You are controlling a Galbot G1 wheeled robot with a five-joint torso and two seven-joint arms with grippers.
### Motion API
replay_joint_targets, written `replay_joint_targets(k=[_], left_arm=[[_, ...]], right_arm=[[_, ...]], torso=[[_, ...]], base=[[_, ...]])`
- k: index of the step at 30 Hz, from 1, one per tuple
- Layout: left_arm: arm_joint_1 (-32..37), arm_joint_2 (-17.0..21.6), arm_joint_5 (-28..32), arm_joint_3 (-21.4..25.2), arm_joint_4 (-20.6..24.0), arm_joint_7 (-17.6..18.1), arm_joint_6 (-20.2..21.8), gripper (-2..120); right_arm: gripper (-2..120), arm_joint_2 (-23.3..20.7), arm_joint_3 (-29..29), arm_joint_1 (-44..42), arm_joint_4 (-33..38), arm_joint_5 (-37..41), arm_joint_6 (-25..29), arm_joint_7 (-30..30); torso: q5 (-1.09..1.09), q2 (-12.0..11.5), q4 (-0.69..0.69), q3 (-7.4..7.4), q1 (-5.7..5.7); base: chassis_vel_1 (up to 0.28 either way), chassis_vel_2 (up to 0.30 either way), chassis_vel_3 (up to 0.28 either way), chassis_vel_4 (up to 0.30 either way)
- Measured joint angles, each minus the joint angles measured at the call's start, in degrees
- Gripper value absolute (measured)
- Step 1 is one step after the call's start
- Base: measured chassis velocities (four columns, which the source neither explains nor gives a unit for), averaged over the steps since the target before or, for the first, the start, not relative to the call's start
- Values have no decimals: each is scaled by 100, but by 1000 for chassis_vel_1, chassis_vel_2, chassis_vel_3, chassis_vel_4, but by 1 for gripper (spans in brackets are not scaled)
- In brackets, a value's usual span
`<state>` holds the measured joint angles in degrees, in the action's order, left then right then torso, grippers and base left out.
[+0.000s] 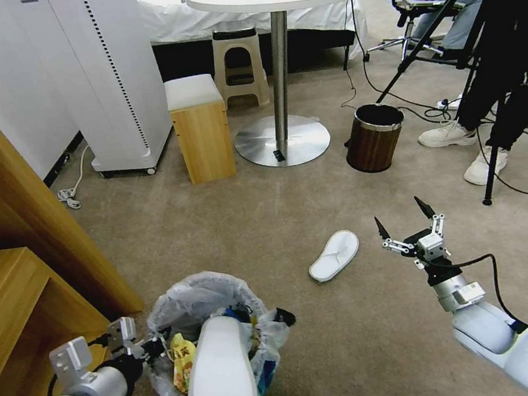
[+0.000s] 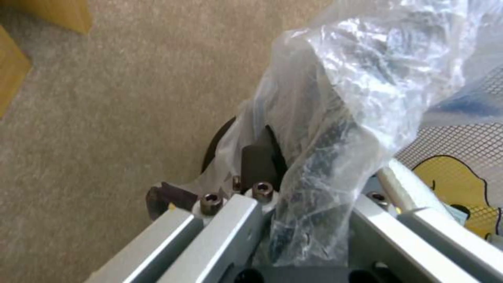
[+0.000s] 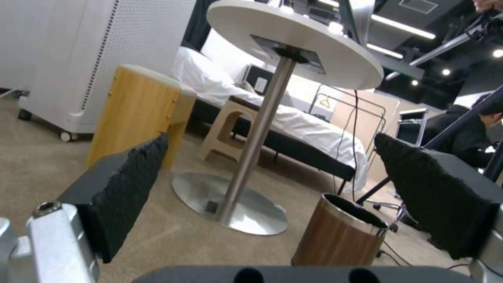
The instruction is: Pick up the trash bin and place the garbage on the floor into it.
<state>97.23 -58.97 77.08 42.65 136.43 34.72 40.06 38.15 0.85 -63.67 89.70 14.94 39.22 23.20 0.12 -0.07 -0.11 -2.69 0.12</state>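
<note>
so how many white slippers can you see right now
2. One slipper sticks out of the trash bin, which the left gripper holds by its rim. The other slipper lies on the floor, near the open right gripper. More may be hidden.

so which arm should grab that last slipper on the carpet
Right, probably. The right gripper is open and hovers just beside the slipper on the carpet. The left gripper is clamped on the trash bin rim, so it isn't free.
</note>
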Motion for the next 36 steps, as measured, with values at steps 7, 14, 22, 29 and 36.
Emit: replay_joint_targets(k=[7,14,22,29,36], left_arm=[[-10,-28,26,15,-8,21,6,0],[6,-54,-2,-15,-18,-9,6,0],[15,-78,-49,-41,-18,-59,-12,0],[16,-91,-91,-64,-40,-90,-39,0],[-4,-98,-105,-89,-60,-104,-60,0]], right_arm=[[100,32,-6,-43,36,7,-70,17],[100,56,-57,-2,16,-24,-70,32],[100,95,-157,42,6,-83,-73,52],[100,95,-227,120,-17,-107,-59,80],[100,167,-297,210,-86,-175,37,89]], torso=[[-1,0,0,0,0],[0,0,0,0,0],[0,0,-1,0,1],[-3,0,1,0,2],[0,0,0,-1,2]], base=[[-56,62,60,-73],[-116,145,141,-142],[-233,222,232,-224],[-225,234,224,-224],[-178,186,173,-173]])
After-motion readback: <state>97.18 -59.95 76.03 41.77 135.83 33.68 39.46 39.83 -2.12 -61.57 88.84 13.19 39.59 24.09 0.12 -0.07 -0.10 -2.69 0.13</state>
